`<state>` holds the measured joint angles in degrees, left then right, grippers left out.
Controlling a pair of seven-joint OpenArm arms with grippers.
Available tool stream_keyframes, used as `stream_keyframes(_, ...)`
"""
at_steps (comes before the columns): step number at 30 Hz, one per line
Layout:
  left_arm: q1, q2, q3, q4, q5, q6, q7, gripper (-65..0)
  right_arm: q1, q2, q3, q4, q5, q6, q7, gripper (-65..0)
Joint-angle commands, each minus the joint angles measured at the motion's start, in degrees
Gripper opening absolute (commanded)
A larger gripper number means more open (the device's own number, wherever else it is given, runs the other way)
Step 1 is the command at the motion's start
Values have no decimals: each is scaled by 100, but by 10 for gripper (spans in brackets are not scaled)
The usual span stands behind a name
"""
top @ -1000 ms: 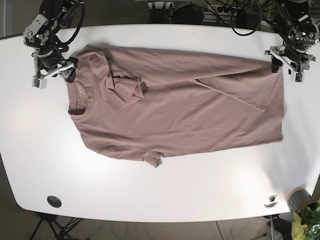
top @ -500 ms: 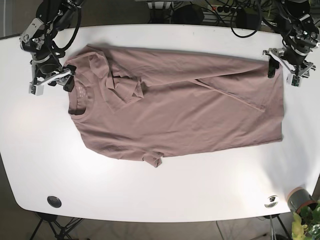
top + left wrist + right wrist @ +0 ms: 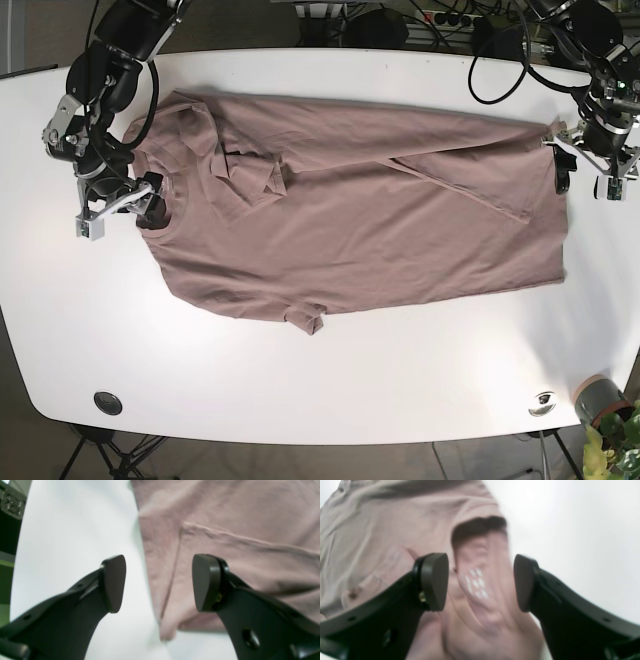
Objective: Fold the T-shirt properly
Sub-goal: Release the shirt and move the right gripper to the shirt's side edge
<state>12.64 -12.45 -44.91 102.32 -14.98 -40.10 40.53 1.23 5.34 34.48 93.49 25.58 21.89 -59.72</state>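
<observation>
1. T-shirt (image 3: 360, 205): pink, spread flat mid-tabletop (image 3: 330, 385), collar at 9 o'clock, hem at 3 o'clock.
2. Left end effector (image 3: 585, 172): fingers spread, straddling the hem edge.
3. Right end effector (image 3: 118, 208): fingers spread, over the collar.

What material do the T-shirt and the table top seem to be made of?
The dusty-pink T-shirt looks like soft matte knit fabric, probably cotton: it wrinkles, and its hem shows stitching. The white table top looks smooth and hard, slightly glossy, perhaps laminate; it shows soft reflections.
</observation>
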Motion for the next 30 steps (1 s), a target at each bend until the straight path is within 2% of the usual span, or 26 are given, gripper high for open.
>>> stream_keyframes(1, -56, -96, -24, 93, -97, 10, -154, -258, 285, 138, 20, -237, 66, 13, 131, -258)
stream_keyframes(6, -64, -96, -15, 84, -97, 10, -154, -258, 918, 367, -103, -1134, 57, 22, 394, -258)
stream_keyframes(11, -56, -105, 126, 84, -97, 10, -154, -258, 1428, 754, -709, -2066, 57, 22, 852, -258)
stream_keyframes(22, -38, -105, 187, 67, -97, 10, -154, -258, 2448, 1343, -1677, -4044, 110, 84, 2091, -255)
stream_keyframes(23, -47, -105, 187, 14, -97, 10, -154, -258, 2527, 1369, -1747, -4228, 110, 145, 2214, -254)
stream_keyframes(27, -56, -113, 178, -224, -97, 10, -154, -258, 2747, 1386, -1905, -4809, 83, 585, 2452, -252)
stream_keyframes(30, -64, -122, 170, -373, -97, 10, -172, -258, 2852, 1378, -1905, -5195, 75, 734, 2610, -255)
